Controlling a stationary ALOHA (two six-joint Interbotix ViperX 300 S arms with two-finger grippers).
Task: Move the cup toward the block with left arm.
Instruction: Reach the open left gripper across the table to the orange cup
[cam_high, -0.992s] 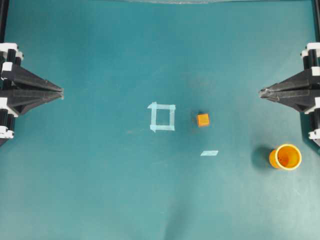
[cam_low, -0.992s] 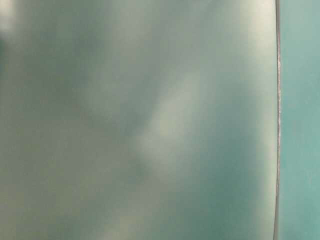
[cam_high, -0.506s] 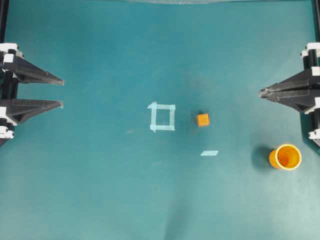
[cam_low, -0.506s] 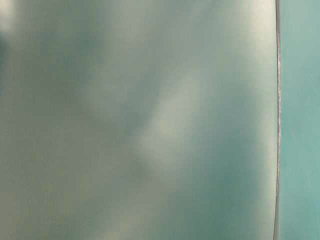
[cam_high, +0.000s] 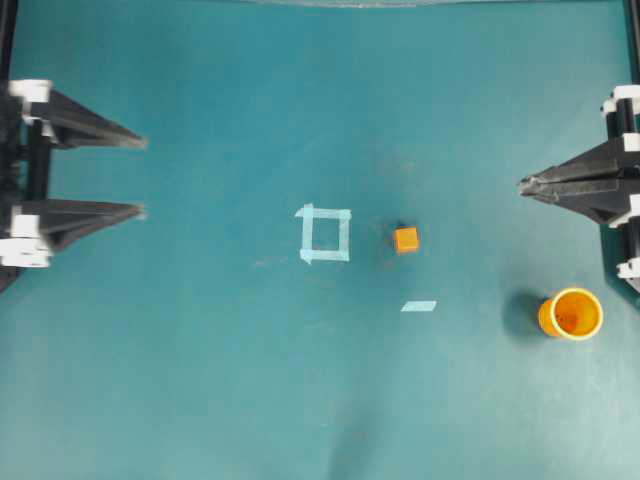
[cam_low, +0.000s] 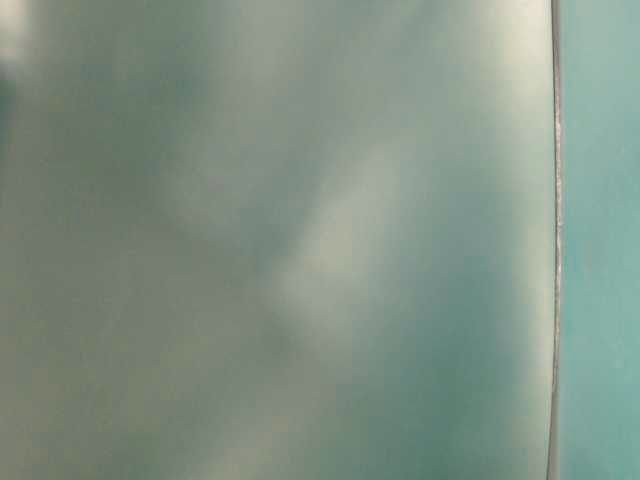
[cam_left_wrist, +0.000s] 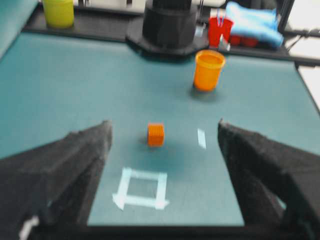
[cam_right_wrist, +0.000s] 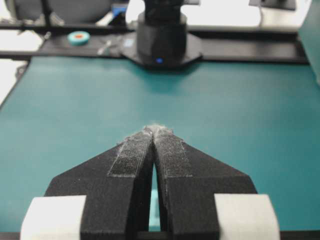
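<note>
**A:** Opening step: the left pincer stands with jaws spread wide and empty at the left edge of the teal desk. Nothing is grasped yet.

**B:** And the cup?

**A:** Upright at the far right, well apart from the block, which sits just right of the tape square. The right pincer rests pressed together.

**B:** Next?

**A:** Likely a long reach across the desk, past the block, to close on the cup.
</note>
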